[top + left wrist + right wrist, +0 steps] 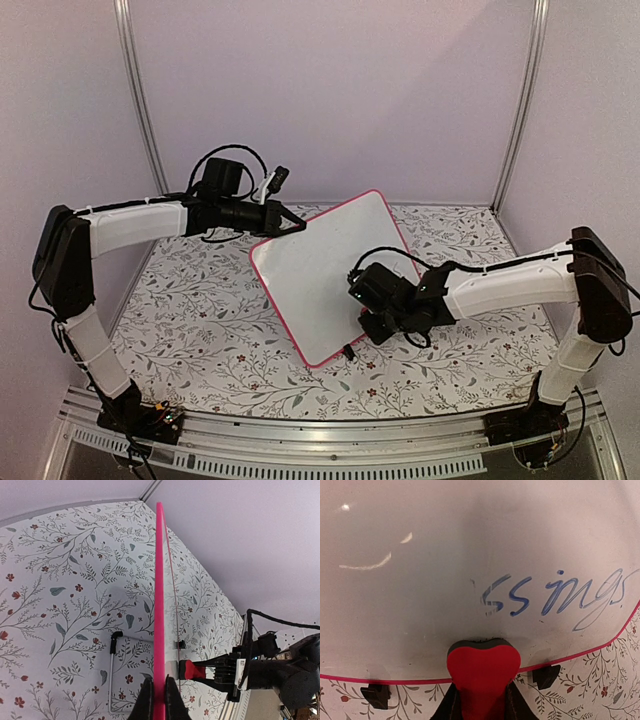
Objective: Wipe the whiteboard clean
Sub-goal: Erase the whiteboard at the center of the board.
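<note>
Right gripper (481,700): jaws narrowly parted, clamped on small red eraser block (483,665) with dark felt face. Felt pressed against large flat white pink-rimmed whiteboard (435,570), just above whiteboard's lower rim. Blue handwriting (555,597) on whiteboard face near same rim, one end smeared. Left gripper (159,692): jaws fully closed on whiteboard's far rim. Whiteboard tilted, black clip feet (375,694) along lower rim, floral-patterned tabletop (200,300) beneath.

The eraser (482,666) against the whiteboard (322,278)
</note>
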You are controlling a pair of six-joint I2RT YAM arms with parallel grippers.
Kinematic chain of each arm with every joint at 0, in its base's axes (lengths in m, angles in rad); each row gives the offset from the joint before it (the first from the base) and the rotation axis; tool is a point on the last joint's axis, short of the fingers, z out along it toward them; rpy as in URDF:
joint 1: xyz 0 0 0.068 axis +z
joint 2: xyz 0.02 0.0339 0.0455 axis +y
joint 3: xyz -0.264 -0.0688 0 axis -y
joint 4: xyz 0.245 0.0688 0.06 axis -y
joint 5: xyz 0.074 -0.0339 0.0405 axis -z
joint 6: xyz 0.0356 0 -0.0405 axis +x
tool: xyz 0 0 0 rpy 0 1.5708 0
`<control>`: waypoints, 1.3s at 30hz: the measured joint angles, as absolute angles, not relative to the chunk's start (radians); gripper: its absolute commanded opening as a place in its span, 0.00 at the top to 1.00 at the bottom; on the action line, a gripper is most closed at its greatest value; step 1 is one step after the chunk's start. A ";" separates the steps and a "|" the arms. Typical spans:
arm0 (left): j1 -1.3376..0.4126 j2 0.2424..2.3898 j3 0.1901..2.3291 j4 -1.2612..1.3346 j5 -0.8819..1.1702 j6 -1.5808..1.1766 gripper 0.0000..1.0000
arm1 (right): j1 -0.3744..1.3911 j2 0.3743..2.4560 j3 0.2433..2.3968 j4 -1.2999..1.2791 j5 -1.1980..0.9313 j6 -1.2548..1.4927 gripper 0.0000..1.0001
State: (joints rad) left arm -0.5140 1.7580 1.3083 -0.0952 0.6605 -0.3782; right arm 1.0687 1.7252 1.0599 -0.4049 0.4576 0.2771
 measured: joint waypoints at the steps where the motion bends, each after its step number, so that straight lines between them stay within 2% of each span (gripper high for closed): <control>1: -0.514 1.758 1.308 -0.095 0.661 -0.378 1.00 | 1.069 1.724 1.062 -0.413 0.457 0.277 1.00; 14: -0.514 1.760 1.309 -0.093 0.664 -0.381 1.00 | 1.052 1.677 1.243 -0.438 0.519 0.196 1.00; 39: -0.514 1.763 1.310 -0.092 0.664 -0.383 1.00 | 1.028 1.744 1.174 -0.319 0.495 0.193 1.00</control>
